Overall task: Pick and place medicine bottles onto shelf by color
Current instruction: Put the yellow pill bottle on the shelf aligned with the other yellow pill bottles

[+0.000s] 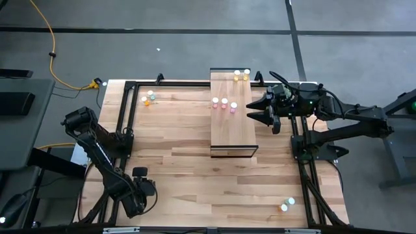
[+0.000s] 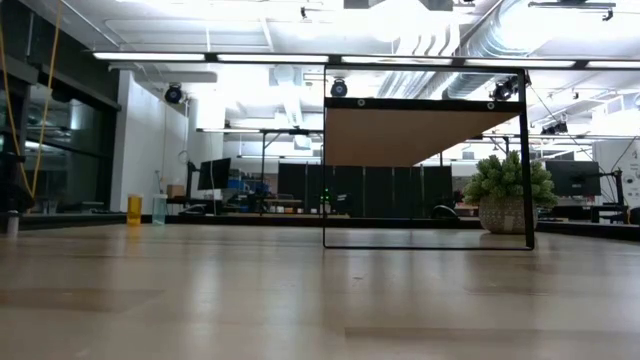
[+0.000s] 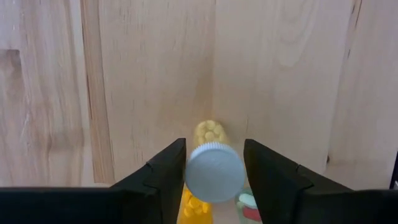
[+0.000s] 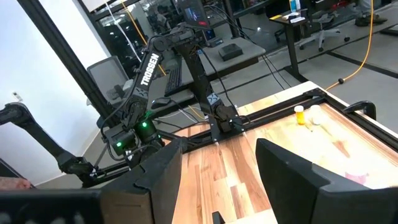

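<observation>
Reading the high view as a clock face, with twelve at the table's point(image 1: 195, 169) far edge.

At about seven o'clock, near the front edge: left gripper point(image 1: 144, 188), pointing down at the wood. Fingers point(image 3: 163, 177) narrow, pressed on both sides of a white cap; apparently holding a yellow bottle point(image 3: 213, 169), though the contact on one side is hard to judge. Just under it, partly hidden, a pale green bottle point(image 3: 249, 206).

At about two o'clock: right gripper point(image 1: 255, 111), hanging just beside the shelf's point(image 1: 232, 130) three o'clock edge. Fingers point(image 4: 163, 171) wide apart, with nothing between them.

At twelve o'clock, reaching toward the table's centre: the shelf itself. At its far end, two yellow bottles point(image 1: 242, 75) close together. Near its middle, three pink bottles point(image 1: 224, 103) in a short row, close to the right gripper but apart from it.

At ten o'clock on the bare wood: a small cluster of bottles point(image 1: 148, 99), one of them orange.

At five o'clock, near the front corner: one orange bottle and one pale green bottle, well apart from both grippers.
</observation>
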{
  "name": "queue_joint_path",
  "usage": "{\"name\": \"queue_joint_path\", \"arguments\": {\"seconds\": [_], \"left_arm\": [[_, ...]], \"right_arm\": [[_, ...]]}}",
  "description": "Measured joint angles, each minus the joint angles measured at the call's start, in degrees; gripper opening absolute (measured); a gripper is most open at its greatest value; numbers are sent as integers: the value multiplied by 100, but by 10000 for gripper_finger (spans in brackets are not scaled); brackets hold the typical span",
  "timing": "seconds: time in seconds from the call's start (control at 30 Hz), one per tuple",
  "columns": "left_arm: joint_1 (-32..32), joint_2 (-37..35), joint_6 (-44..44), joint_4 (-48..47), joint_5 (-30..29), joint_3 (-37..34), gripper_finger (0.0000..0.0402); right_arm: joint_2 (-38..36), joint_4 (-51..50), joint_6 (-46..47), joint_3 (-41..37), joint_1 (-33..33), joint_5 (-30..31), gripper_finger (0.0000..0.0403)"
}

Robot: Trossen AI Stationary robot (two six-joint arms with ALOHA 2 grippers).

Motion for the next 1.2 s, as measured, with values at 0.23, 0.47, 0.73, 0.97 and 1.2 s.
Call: {"name": "queue_joint_path", "arguments": {"seconds": [0.23, 0.47, 0.73, 0.97, 1.2], "left_arm": [[0, 0, 1, 0, -4, 0, 116], [65, -78, 1, -48, 6, 19, 104], [587, -728, 707, -653, -2, 290, 109], [1631, -1478, 1618, -1246, -8, 759, 110], [3156, -1871, 2779, -1592, -35, 1614, 111]], "right_arm": [[0, 0, 0, 0, -1, 1, 197], [1, 0, 0, 0, -2, 1, 197], [-1, 0, -1, 0, -2, 0, 197], [-1, -2, 0, 0, 0, 0, 197], [-1, -19, -2, 2, -1, -1, 197]]}}
